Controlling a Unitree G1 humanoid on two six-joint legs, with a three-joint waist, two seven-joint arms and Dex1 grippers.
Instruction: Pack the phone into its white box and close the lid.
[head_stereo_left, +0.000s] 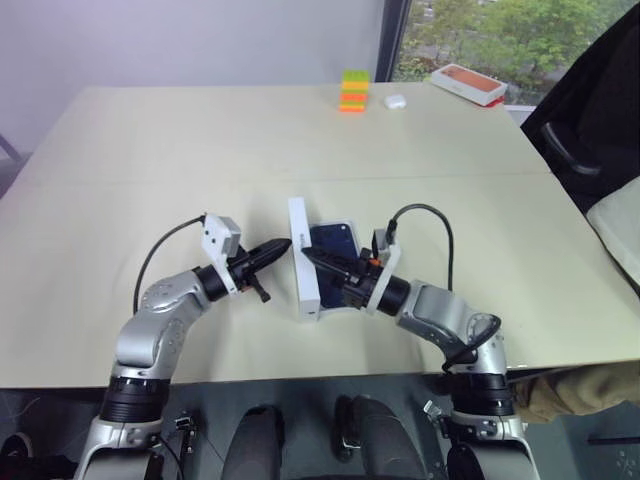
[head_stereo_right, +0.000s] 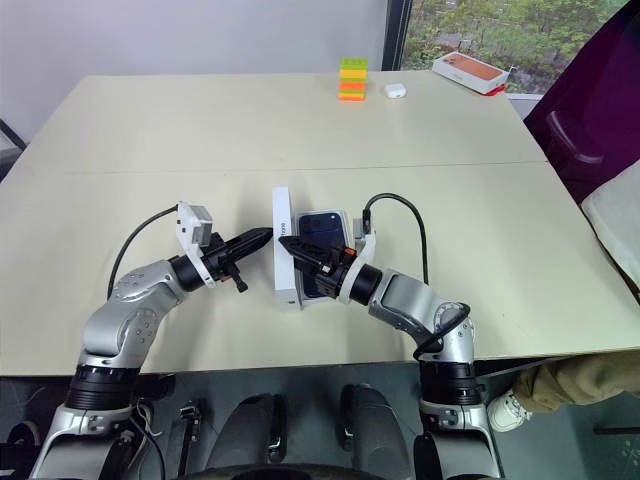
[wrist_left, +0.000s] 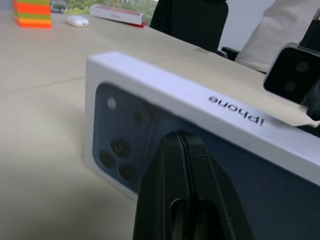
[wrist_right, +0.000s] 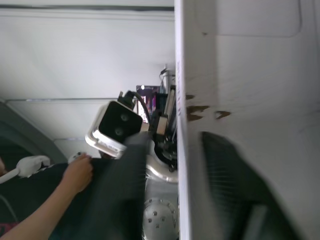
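Nearest, the right gripper (head_stereo_left: 312, 256) is laid level across the white box (head_stereo_left: 351, 224), its jaws apart and set astride one long wall of the lid (head_stereo_left: 303, 272): one finger outside the wall, the other inside the shell, a gap visible on the inner side. The lid is stood on its long edge between the two grippers, its printed face turned toward the left gripper (head_stereo_left: 280, 245). That gripper's jaws are pressed together into a single point, and their tip is placed against the printed face, probably as a prop so the lid is kept from toppling while the grip is loosened. Just behind the right jaws, the phone (head_stereo_left: 335, 240) is lain inside the white box, so packing is judged done and only the lid's lowering remains. Well beyond both jaws, a stack of coloured blocks (head_stereo_left: 353, 90), a small white case (head_stereo_left: 394, 101) and an orange-topped box (head_stereo_left: 467, 83) are left at the table's (head_stereo_left: 200, 140) far edge.
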